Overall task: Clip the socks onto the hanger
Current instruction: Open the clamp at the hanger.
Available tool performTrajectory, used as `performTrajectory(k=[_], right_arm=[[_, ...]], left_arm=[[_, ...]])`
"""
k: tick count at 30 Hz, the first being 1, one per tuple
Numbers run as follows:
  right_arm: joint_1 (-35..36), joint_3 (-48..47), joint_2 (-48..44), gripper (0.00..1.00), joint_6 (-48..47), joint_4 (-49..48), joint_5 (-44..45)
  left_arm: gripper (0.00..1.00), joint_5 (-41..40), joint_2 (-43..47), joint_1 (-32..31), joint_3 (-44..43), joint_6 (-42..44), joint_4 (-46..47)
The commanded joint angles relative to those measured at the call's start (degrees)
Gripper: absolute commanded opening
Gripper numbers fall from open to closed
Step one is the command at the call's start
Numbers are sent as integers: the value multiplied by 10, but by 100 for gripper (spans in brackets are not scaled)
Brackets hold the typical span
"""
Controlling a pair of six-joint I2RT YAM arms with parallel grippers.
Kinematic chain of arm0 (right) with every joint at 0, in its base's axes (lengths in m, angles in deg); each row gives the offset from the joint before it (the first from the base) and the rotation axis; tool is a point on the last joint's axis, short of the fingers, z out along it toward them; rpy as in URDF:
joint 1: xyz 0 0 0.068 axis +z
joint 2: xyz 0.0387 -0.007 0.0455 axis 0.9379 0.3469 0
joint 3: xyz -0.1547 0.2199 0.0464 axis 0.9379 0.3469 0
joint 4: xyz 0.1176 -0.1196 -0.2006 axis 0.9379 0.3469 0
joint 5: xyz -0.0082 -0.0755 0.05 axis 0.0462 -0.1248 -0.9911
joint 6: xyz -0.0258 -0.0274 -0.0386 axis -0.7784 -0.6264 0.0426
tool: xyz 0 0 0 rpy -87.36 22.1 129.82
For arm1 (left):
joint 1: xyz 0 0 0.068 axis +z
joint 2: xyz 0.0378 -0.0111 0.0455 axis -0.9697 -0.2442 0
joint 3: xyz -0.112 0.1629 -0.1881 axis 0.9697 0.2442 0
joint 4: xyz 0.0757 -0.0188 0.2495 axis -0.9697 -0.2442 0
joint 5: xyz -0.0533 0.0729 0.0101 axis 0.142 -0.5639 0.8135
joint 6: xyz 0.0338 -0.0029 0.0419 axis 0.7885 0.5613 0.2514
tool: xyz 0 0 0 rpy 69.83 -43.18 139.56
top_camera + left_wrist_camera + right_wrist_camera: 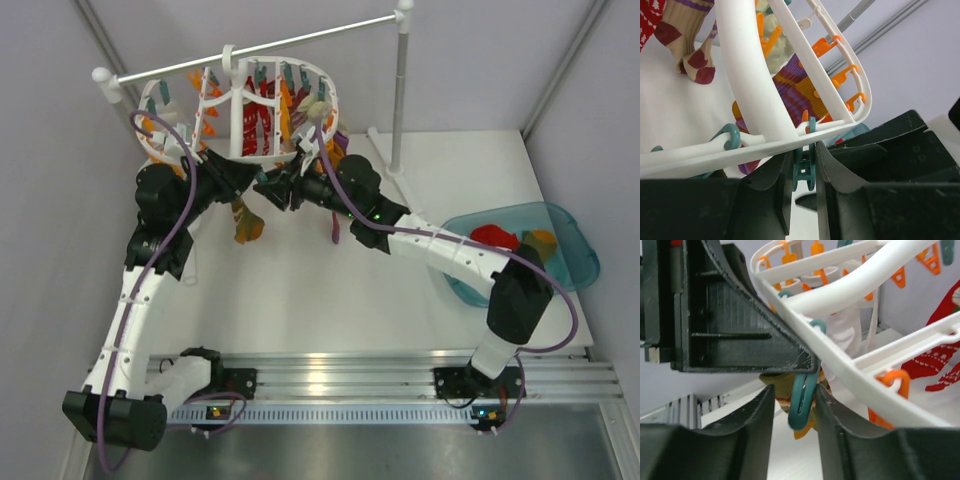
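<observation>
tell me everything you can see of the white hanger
The hanger is a white plastic oval ring with cross bars, hanging from a white rod above the table. Orange clips and teal ones line it; some hold red socks. At its near rim the left gripper pinches a teal clip; the right gripper straddles one.
</observation>
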Motion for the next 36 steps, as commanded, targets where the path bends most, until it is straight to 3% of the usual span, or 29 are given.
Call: performTrajectory(k=[1,4,5,8,11,16,21,24,26,27,32,33,36], right_arm=[[0,-5,-52,40,-23,59,-48],[-19,19,-95,54,-42,100,-73],[-24,28,-108,65,-50,132,-81],[-47,74,-169,87,-77,194,-105],[-91,124,-247,100,-95,269,-139],[-226,132,-307,100,-189,448,-178],[-394,140,-340,100,-202,593,-46],[-498,180,-363,90,-157,606,76],[-567,190,-362,79,-126,619,111],[-631,190,-357,77,-113,621,112],[-785,185,-292,59,-62,616,168],[-832,186,-279,59,-53,613,167],[-884,193,-237,58,-38,585,173]], left_arm=[[0,-12,-3,2,-3,2,11],[0,-11,0,2,1,7,10],[0,-11,2,2,2,10,11],[0,-8,5,2,5,15,13],[0,-8,11,2,11,18,14],[0,-6,22,2,18,27,17],[0,-6,34,1,30,29,26],[0,-6,38,2,31,30,32],[0,-4,40,2,30,30,38],[0,-5,41,2,30,30,39],[0,-3,36,2,25,27,48],[0,-4,35,2,24,26,49],[0,-5,37,2,24,27,52]])
